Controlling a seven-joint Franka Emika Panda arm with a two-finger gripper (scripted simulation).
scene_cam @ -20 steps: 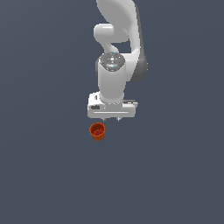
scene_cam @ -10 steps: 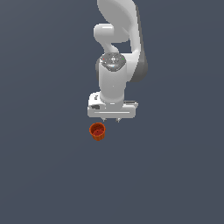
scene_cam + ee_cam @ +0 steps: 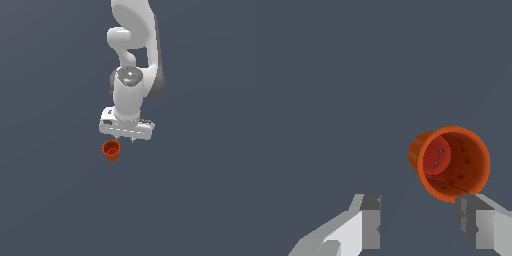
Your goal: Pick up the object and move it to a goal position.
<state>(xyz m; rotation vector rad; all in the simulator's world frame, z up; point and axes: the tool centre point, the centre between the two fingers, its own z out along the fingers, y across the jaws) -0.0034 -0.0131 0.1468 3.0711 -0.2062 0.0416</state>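
The small orange-red cup [image 3: 111, 150] stands open side up on the dark grey floor. In the exterior view it is just below and toward the exterior view's left of my white gripper [image 3: 124, 138]. My gripper points down, open and empty, with its short fingertips [image 3: 132, 140] just above the cup's level. In the wrist view the cup [image 3: 451, 162] lies beyond my fingertips, close to one finger [image 3: 471, 220] and off the gap's centre. My gripper [image 3: 421, 220] holds nothing, and the cup's inside is empty.
The plain dark grey floor [image 3: 55, 200] fills both views. The white arm [image 3: 132, 45] rises behind the gripper. No goal marker shows.
The gripper has come down slightly toward the floor. The cup has not moved.
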